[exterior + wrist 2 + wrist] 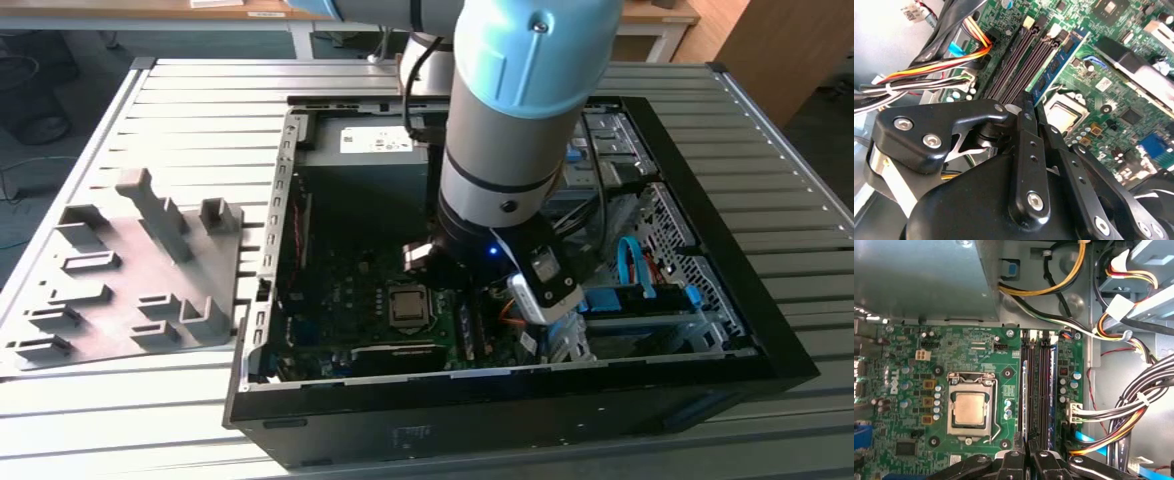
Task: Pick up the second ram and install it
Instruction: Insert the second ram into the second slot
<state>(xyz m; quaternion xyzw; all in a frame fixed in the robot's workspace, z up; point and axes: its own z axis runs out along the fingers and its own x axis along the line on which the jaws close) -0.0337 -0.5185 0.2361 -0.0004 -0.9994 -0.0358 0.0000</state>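
The black, angular gripper [1026, 460] hangs low inside the open computer case [694, 390], directly over the memory slots [1038, 395] of the glossy green motherboard [909, 420]. Its jaws are pressed together around the top edge of the second ram [1061, 55], a thin flat blue-green stick. The stick stands on edge in one dark slot, its long axis running along the slot rows, beside the square metal processor [970, 407]. The case rests on a ribbed metal counter [174, 110] near a grey slotted tray [120, 280]

A ribbed metal table [747, 130] carries an open computer case [534, 420] and a grey slotted tray [120, 280].
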